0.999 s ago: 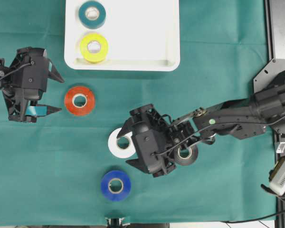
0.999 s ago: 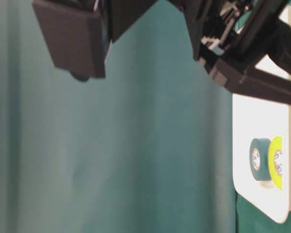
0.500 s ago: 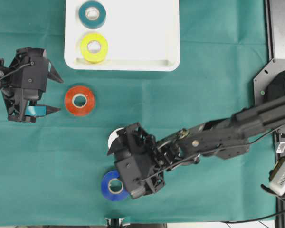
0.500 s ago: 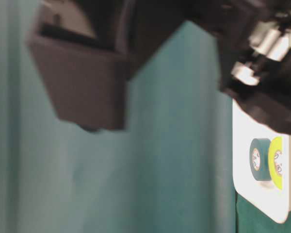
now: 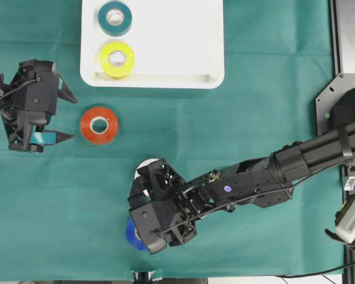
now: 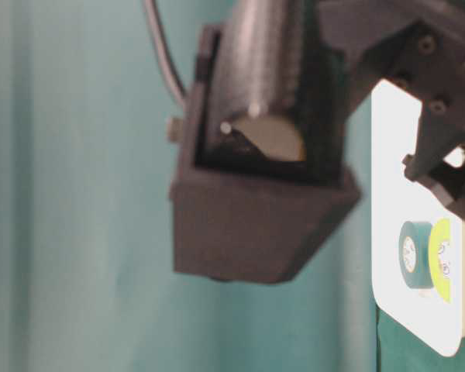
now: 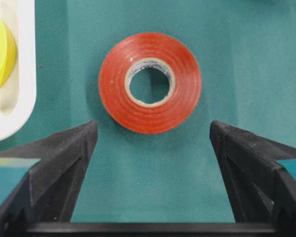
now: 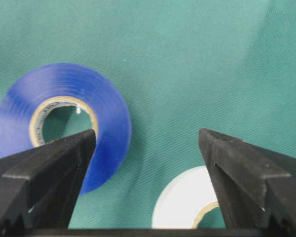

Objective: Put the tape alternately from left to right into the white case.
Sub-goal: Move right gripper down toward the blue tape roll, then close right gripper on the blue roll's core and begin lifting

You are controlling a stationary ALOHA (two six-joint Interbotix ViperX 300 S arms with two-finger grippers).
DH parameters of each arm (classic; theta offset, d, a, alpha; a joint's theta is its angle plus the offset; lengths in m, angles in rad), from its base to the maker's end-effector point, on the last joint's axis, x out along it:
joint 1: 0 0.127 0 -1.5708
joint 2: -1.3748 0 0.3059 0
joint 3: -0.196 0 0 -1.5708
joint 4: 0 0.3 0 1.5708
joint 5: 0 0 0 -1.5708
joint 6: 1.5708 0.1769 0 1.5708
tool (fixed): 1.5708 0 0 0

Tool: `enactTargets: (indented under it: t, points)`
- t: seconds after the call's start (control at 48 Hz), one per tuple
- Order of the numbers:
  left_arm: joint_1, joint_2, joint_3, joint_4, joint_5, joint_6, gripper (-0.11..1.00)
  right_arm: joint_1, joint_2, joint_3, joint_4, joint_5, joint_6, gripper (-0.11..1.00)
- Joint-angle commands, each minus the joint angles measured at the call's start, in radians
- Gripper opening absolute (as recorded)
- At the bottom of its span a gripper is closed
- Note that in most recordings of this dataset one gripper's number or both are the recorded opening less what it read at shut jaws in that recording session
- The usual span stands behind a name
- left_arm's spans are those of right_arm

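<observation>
The white case [image 5: 177,41] lies at the back with a teal roll [image 5: 126,18] and a yellow roll [image 5: 130,59] in its left part. On the green cloth lies a red roll [image 5: 111,125], and my left gripper [image 5: 76,117] stands open just left of it; the red roll [image 7: 185,94] sits ahead of the empty jaws. My right gripper [image 8: 147,136] hovers open over the cloth between the blue roll [image 8: 108,118] and the white roll [image 8: 187,197], holding nothing. From overhead only slivers of blue [image 5: 130,234] and white [image 5: 145,164] show. The black roll is hidden under the right arm.
The right arm stretches across the table from the right edge to the front middle. A grey metal plate [image 5: 349,35] sits at the far right. In the table-level view the right wrist blocks most of the sight; the case [image 6: 403,155] shows behind it.
The right gripper has shifted slightly to the front left, now over the blue and white rolls. The left arm has not moved.
</observation>
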Motion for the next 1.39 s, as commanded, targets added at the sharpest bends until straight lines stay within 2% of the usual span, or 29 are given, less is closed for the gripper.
enactTargets:
  t: [0.0, 0.229, 0.77, 0.854, 0.916, 1.041, 1.124, 1.166, 1.374]
  points:
    - [-0.003, -0.006, -0.009, -0.002, -0.009, 0.0, 1.0, 0.012, -0.018, -0.025, 0.002, 0.0, 0.005, 0.84]
    - [-0.003, -0.006, -0.011, -0.003, -0.011, 0.0, 1.0, 0.015, 0.005, -0.031, 0.002, -0.02, 0.044, 0.84]
    - [-0.003, -0.006, -0.005, -0.003, -0.023, 0.0, 1.0, 0.003, 0.037, -0.046, -0.005, -0.015, 0.048, 0.81]
    - [-0.003, -0.006, -0.005, -0.003, -0.023, 0.0, 1.0, 0.003, 0.037, -0.046, -0.006, -0.015, 0.048, 0.71]
    - [-0.002, -0.006, -0.005, -0.003, -0.023, 0.0, 1.0, 0.003, 0.037, -0.046, -0.006, -0.015, 0.048, 0.57]
    - [-0.002, -0.006, -0.005, -0.003, -0.023, 0.0, 1.0, 0.002, 0.037, -0.046, -0.006, -0.015, 0.046, 0.21]
    - [-0.002, -0.006, -0.003, -0.002, -0.023, 0.0, 1.0, 0.003, 0.037, -0.046, -0.006, -0.017, 0.046, 0.05]
    - [-0.003, -0.006, -0.002, -0.003, -0.023, 0.0, 1.0, 0.003, 0.037, -0.046, -0.006, -0.02, 0.046, 0.01]
    - [-0.003, -0.006, 0.0, -0.002, -0.023, 0.0, 1.0, 0.003, 0.037, -0.046, -0.006, -0.021, 0.048, 0.01]
